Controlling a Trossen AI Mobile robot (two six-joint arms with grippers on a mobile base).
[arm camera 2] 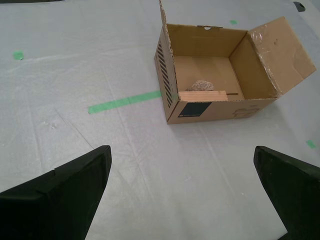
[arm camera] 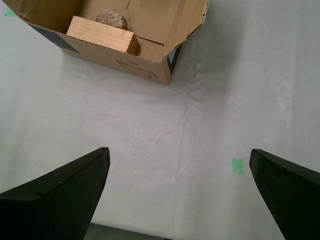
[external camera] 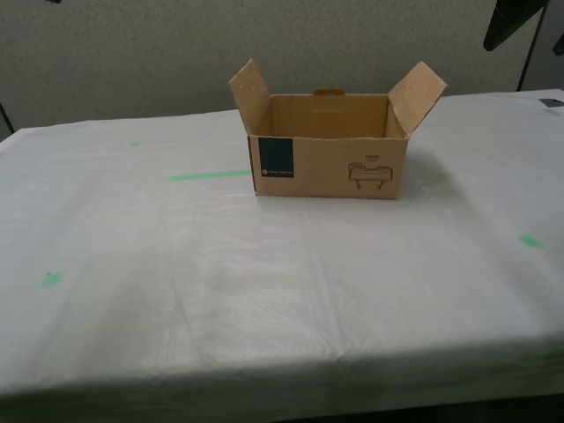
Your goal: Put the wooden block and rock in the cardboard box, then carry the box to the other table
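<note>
Already the cardboard box sat on the table with the wrinkled white sheeting and green tape marks, flaps up, nothing touching it. Both grippers hung back from it with their jaws wide apart and empty: the first gripper and the second gripper each looked across bare sheeting toward the box, well apart from it, from opposite front corners. The first seemed clearly nearer. From the exterior view the box's inside was hidden behind its front wall. Only the wrist views showed the contents: the wooden block lay along the front wall, with the rock just behind it. By my reckoning the carry looked finished.
</note>
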